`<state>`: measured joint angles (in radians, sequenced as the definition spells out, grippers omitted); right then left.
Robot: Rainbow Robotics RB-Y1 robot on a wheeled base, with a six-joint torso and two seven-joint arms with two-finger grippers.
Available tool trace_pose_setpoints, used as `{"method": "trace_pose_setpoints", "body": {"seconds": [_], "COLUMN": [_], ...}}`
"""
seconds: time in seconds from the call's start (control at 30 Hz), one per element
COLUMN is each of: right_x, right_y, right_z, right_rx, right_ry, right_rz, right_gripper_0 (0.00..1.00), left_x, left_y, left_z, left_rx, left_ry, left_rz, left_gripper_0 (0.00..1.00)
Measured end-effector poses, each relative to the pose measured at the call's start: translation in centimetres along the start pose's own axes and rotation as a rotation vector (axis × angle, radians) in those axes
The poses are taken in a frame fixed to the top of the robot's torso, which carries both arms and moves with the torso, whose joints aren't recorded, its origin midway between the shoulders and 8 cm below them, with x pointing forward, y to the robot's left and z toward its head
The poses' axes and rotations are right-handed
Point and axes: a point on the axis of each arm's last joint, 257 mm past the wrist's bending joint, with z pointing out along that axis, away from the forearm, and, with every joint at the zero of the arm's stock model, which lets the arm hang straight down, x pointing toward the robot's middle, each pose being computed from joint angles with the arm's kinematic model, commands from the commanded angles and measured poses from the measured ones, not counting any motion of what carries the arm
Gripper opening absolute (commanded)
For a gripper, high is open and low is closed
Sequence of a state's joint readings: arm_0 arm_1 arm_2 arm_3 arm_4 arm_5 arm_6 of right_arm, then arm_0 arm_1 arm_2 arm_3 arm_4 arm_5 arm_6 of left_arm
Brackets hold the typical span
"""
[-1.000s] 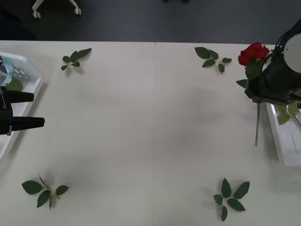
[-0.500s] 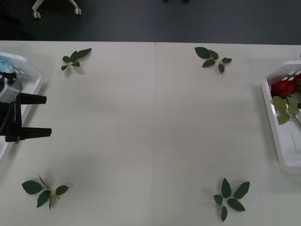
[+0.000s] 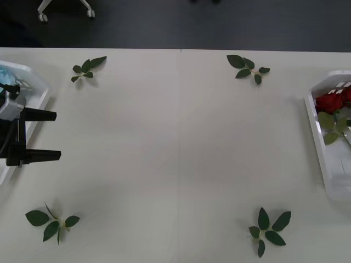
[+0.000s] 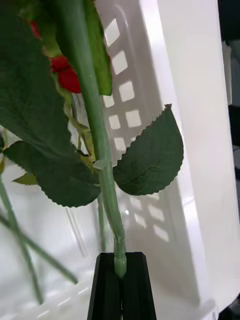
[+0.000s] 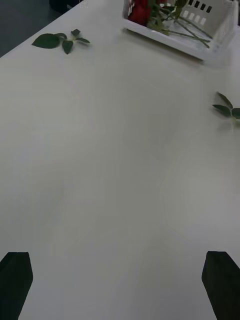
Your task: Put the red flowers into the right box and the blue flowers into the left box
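the right claw (image 4: 120, 292) is seen clenched on the very end of a thin green stem (image 4: 102, 165), the two black fingers pressed together with the stem tip pinched between them. the stem runs up past broad serrated leaves (image 4: 150, 160) toward a red rose head (image 4: 65, 75), and all of it hangs over the inside of the right box (image 4: 185, 125), whose slotted white wall is close behind. other stems are seen lying in the box below.

the rose is judged to be very light, with a slim plastic stem that bends a little and could swivel in a pinch taken this far from the head. a hold nearer the middle of the stem would be steadier; the petals and leaves are soft and are better left untouched.

the left claw (image 3: 41, 135) is held released, its black fingers spread wide apart, just beside the left box (image 3: 38, 101) at the desk (image 3: 175, 142) edge. a pale blue flower (image 3: 6, 74) is glimpsed in that box. red roses (image 3: 330, 102) are seen resting in the right box (image 3: 313, 126). only loose leaf sprigs (image 3: 88, 68) are left scattered on the desk, so the sorting is judged to be nearly finished.
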<state>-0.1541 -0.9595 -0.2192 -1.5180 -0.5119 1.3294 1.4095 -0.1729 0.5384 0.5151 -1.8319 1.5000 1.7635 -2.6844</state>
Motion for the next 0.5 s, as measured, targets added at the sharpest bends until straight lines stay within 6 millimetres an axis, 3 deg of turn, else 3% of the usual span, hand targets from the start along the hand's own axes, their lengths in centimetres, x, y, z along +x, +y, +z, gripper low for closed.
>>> {"method": "trace_pose_setpoints", "body": {"seconds": [0.5], "right_x": [-2.8], "right_y": [0.5], "right_z": [0.3], "right_rx": [-0.016], "right_ry": [-0.118], "right_rz": [-0.048], "right_gripper_0": [0.00], "left_x": [0.0], "left_y": [0.0], "left_z": [-0.2], "left_rx": [0.000], "left_ry": [0.003], "left_rz": [0.003], "left_gripper_0": [1.00]}}
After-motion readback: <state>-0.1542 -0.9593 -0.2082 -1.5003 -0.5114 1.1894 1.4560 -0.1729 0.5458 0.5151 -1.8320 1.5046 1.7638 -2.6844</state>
